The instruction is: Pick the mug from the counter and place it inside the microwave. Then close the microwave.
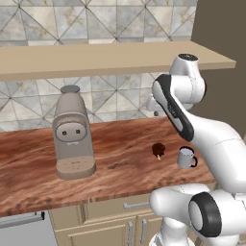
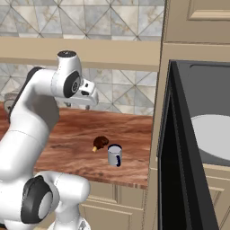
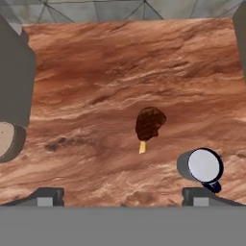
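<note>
Small light-grey cylindrical mug (image 3: 202,166), dark loop handle, upright on the reddish-brown wood-grain counter (image 1: 120,158) near its front edge, just beside a dark-brown lump with an orange tip (image 3: 149,125). White arm raised above, pincer (image 3: 124,194) spread wide, empty, facing down. Black microwave (image 2: 197,134) door open, white round plate inside.

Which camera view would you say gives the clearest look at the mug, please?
The hand view: it looks almost straight down on the mug, showing its round rim, pale inside and dark handle large and unobstructed. The left base view and right base view show it small, upright on the counter beside a brown lump.
</note>
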